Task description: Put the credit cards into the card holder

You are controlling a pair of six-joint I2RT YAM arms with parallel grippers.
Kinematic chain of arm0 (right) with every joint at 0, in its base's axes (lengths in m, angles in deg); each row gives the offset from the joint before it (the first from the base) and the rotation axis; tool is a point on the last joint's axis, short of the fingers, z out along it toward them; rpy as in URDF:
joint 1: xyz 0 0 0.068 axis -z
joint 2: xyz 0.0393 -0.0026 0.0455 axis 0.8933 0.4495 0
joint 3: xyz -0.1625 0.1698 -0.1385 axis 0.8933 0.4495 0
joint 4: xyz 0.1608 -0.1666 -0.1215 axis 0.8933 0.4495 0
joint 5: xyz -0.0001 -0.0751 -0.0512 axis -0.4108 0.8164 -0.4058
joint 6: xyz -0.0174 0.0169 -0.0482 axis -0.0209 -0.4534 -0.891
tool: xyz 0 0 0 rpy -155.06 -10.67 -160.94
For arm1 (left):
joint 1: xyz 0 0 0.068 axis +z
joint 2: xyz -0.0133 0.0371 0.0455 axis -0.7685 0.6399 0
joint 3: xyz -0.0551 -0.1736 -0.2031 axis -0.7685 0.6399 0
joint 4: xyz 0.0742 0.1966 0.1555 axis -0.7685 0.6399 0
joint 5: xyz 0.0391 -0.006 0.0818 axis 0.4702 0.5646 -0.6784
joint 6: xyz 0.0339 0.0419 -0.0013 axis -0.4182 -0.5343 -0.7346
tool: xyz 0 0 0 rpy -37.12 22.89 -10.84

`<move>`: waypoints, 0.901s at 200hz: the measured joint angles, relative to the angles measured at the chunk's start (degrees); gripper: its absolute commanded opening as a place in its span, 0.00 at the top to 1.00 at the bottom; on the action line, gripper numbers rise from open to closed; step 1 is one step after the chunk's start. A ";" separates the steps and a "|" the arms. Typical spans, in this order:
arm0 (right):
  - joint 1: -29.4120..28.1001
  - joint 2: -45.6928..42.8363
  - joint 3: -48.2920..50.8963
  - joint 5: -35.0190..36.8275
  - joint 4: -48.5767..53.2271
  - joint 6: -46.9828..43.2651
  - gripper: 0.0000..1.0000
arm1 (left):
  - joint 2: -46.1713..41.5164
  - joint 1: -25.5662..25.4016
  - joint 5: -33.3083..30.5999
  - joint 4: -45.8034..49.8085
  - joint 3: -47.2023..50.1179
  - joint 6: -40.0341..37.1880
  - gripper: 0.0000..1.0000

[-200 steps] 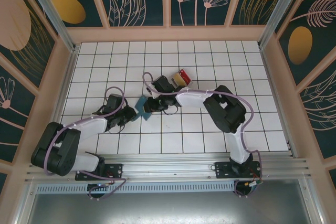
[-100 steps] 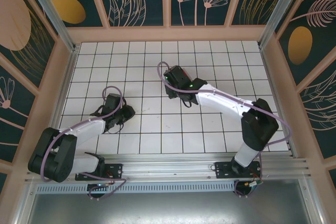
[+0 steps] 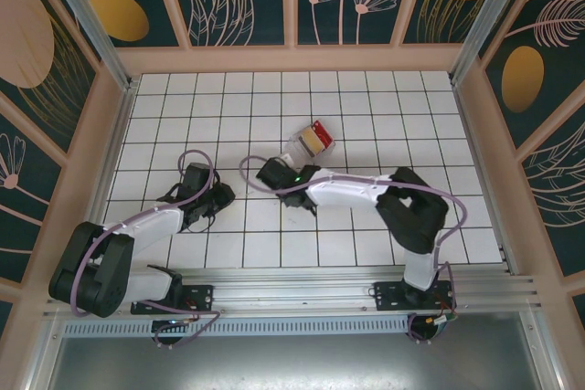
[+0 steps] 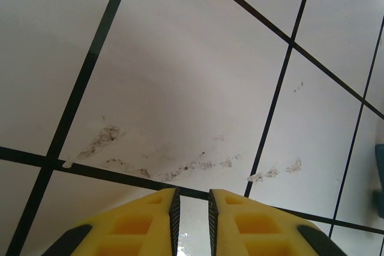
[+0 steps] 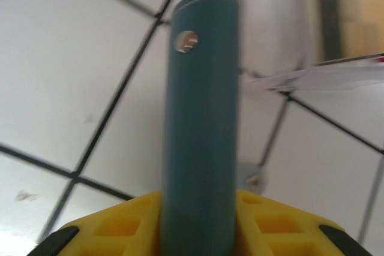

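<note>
Right claw (image 3: 272,174) pinches the teal wallet (image 5: 201,118) upright between its yellow fingers (image 5: 276,226), low over the white tiled tabletop (image 3: 384,107). Half a second ago this arm stretched farther out and hid the card holder (image 3: 298,145). Now it has drawn back, and the holder lies uncovered beyond the claw and to its right, apart from it. A red card (image 3: 319,129) and a yellow card (image 3: 312,141) show within its outline. Left claw (image 4: 192,199), nearer and leftward, is almost closed on nothing.
</note>
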 measured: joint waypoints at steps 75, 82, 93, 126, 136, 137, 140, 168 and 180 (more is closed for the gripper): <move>-3.74 5.99 -5.68 -8.48 -2.49 1.05 0.47 | -1.40 0.00 -0.07 0.02 0.13 0.02 0.77; -3.56 5.77 -5.66 -9.53 -2.56 1.05 0.47 | -1.40 0.00 -0.09 0.04 0.13 0.02 0.77; -3.17 4.96 -5.62 -11.50 -2.89 1.07 0.47 | -1.42 0.00 -0.11 0.04 0.13 0.02 0.77; -1.42 -1.20 -4.09 -16.94 -5.66 2.16 0.47 | -1.40 0.00 0.02 0.04 0.13 0.02 0.77; -0.15 -4.11 -2.97 -18.71 -6.82 2.51 0.47 | -1.38 0.00 0.09 0.04 0.11 0.00 0.77; 0.11 -4.57 -2.80 -19.02 -7.06 2.60 0.47 | -1.38 0.00 0.09 0.04 0.11 0.00 0.77; 0.57 -5.33 -2.47 -19.58 -7.48 2.69 0.47 | -1.33 0.00 0.22 0.04 0.11 0.00 0.77; 8.22 -11.98 1.29 -25.70 -11.56 4.37 0.51 | -0.20 0.00 2.14 -0.52 -0.26 -0.50 0.77; 12.24 -13.11 3.04 -28.65 -13.16 5.07 0.54 | 0.83 -0.02 3.58 -1.29 -0.66 -0.68 0.77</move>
